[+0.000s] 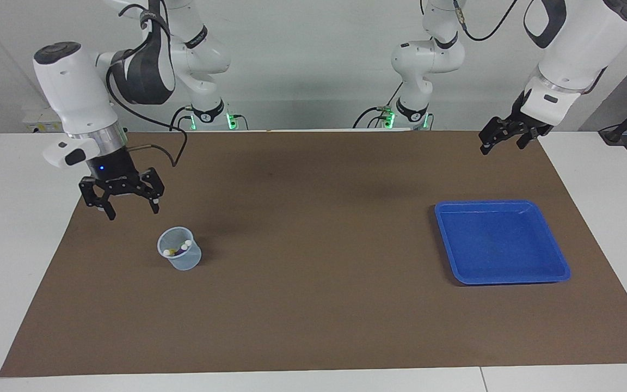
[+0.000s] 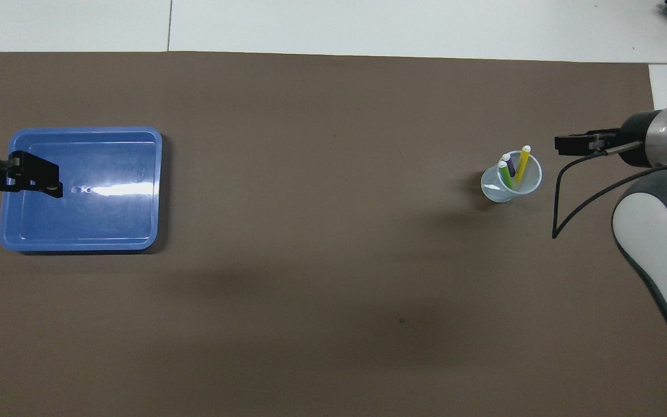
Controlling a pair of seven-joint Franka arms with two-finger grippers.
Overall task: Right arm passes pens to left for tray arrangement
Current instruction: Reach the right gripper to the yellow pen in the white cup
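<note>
Brown matting (image 1: 313,305) covers most of the white table (image 1: 14,218), and the small translucent bluish plastic cup (image 1: 180,256) standing on it serves as the landmark for everything else. Three slim marker pens stand inside that cup, leaning against its wall with their whitish tips up: a yellow pen (image 2: 522,163), a purple pen (image 2: 509,164) and a bright green pen (image 2: 504,173). None of them is held. The right arm's black two-finger gripper (image 1: 131,206), with a small blue light on its base, hangs in the air over the matting just beside the cup, toward the right arm's end of the table, its fingers spread apart and holding nothing; it does not touch the cup or the pens. A black cable (image 1: 155,122) loops from its wrist. The shallow bright blue plastic tray (image 1: 458,261), roughly square with rounded corners and a low rim, lies flat on the matting well apart from the cup, toward the left arm's end of the table. The left arm's black two-finger gripper (image 1: 501,140) waits high in the air, far from the cup, fingers parted and holding nothing.
</note>
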